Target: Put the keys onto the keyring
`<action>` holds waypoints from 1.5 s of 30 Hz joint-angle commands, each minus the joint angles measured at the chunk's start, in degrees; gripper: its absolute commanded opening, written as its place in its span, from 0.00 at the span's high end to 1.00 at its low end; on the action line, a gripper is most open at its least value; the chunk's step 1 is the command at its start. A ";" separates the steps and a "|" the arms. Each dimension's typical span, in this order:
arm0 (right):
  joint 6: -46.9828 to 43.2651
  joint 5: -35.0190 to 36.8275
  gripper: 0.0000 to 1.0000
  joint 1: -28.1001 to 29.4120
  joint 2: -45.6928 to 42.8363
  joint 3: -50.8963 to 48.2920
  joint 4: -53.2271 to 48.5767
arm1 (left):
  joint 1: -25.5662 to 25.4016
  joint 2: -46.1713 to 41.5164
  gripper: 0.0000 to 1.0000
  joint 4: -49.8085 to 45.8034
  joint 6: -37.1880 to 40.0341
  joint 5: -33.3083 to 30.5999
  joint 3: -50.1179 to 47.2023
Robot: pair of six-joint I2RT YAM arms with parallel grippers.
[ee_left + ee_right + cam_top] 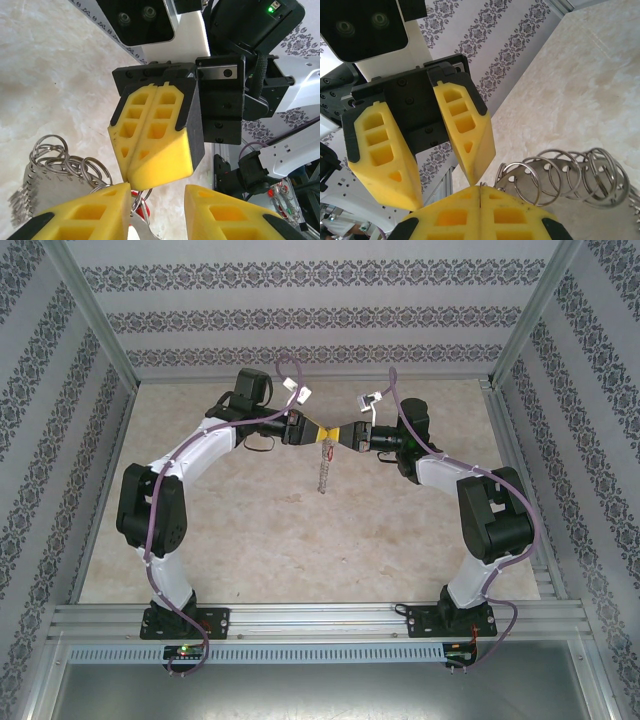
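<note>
The fingers point(467, 135) are yellow, keyring point(42, 182) silvery grey, key point(143, 212) red-headed, table point(50, 75) marbled beige, walls point(485, 45) floral-striped.

keyring point(322, 472): I see grey wire rings threaded through one long flat metal plate, dangling straight down in mid-air | key point(143, 212): I catch just its red head, by the keyring's top end, blade hidden

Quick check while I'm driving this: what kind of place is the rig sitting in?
Probably a lab robot test cell: an aluminium frame walled with patterned panels, enclosing a marble-look tabletop with a metal mounting rail along its near edge.
</note>
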 commanded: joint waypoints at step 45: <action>-0.28 -0.01 1.00 0.58 -1.06 0.72 4.47 | 1.68 -2.49 0.67 11.17 -5.13 0.90 -5.51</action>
